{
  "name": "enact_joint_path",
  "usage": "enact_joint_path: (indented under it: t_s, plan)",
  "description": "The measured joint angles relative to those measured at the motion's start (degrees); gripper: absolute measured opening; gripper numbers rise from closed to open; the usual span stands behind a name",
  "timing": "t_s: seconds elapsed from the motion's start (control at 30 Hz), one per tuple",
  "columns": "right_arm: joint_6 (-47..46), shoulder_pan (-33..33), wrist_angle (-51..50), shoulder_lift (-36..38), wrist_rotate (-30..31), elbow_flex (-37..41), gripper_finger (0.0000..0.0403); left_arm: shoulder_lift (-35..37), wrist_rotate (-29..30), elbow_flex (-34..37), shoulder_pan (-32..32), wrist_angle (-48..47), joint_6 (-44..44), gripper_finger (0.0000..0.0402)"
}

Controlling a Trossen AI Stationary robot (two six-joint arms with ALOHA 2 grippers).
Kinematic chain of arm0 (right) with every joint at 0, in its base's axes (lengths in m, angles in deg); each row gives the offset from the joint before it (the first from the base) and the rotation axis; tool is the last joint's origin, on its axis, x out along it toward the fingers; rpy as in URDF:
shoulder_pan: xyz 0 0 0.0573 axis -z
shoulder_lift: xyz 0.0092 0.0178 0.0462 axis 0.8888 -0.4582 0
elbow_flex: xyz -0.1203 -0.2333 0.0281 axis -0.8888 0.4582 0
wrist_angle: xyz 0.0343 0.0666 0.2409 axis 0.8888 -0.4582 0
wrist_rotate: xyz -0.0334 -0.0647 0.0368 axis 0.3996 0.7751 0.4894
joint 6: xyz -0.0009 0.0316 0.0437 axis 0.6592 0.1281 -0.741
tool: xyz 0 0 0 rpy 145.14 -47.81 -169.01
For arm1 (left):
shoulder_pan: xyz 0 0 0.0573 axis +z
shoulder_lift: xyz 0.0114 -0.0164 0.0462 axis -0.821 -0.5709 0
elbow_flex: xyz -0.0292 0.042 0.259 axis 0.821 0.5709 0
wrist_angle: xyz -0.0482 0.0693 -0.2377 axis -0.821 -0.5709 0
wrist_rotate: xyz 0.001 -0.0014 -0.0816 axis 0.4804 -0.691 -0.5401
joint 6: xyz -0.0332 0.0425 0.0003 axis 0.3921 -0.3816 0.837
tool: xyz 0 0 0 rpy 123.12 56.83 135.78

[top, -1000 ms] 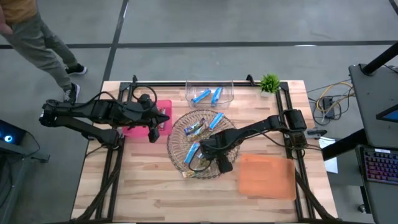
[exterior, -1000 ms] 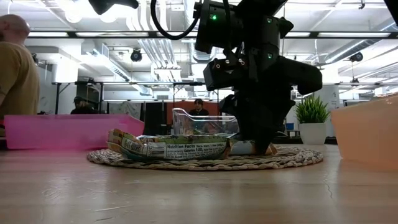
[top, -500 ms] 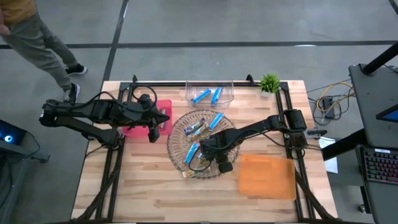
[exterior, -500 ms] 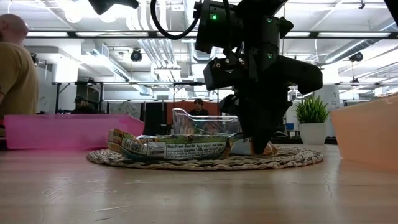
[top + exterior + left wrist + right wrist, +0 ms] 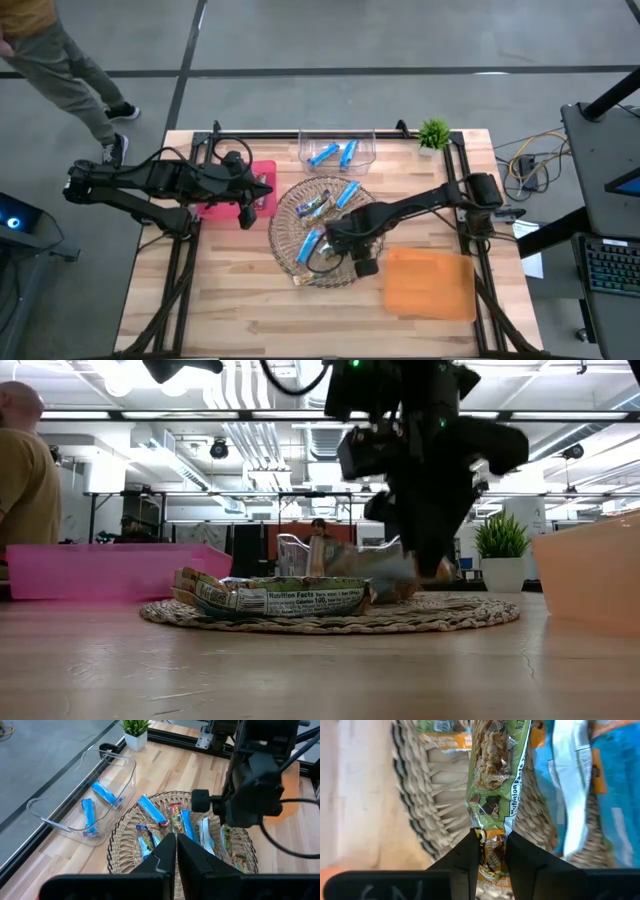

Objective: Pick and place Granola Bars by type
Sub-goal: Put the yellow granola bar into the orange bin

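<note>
Gripping green granola bar (image 5: 496, 775): right end effector (image 5: 488, 851).

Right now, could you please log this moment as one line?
right claw: shut on green granola bar, above wicker tray | left claw: shut, by pink bin

left arm (image 5: 150, 180): dark, black jointed links, a black cable looping over its wrist end
right arm (image 5: 420, 205): dark, slim black links, thicker block at the base, a black cable curling beside the wrist
left hand (image 5: 176, 851): two flat matte-black fingers with straight edges, set on a wide black bar
right hand (image 5: 487, 851): two black fingers with angled tips; faint pale scrawl on the black housing below them
right wrist body (image 5: 255, 785): bulky black casing, round black knob on its side, thin black cables trailing off
</note>
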Motion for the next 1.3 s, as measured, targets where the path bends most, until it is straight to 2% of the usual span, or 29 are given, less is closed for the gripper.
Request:
enact_joint_path:
  t_s: [0.33,0.8,1.07,1.3]
  plan:
    - [-3.2,0.0,-4.7,7.9,-0.2,-0.2,0.0070,0.0,0.0,0.0,0.0,0.0,0.0,0.0000]
    - [-13.7,-2.3,-14.5,17.2,-7.3,-0.2,0.0070,0.0,0.0,0.0,0.0,0.0,-0.4,0.0000]
    - [-24.7,-7.8,-16.3,20.0,-7.3,-0.2,0.0070,0.0,0.0,0.0,0.0,0.0,-0.4,0.0000]
    - [-40.0,-14.6,-16.8,20.5,-7.3,-0.2,0.0065,0.0,0.0,0.0,0.0,0.0,-0.3,0.0000]
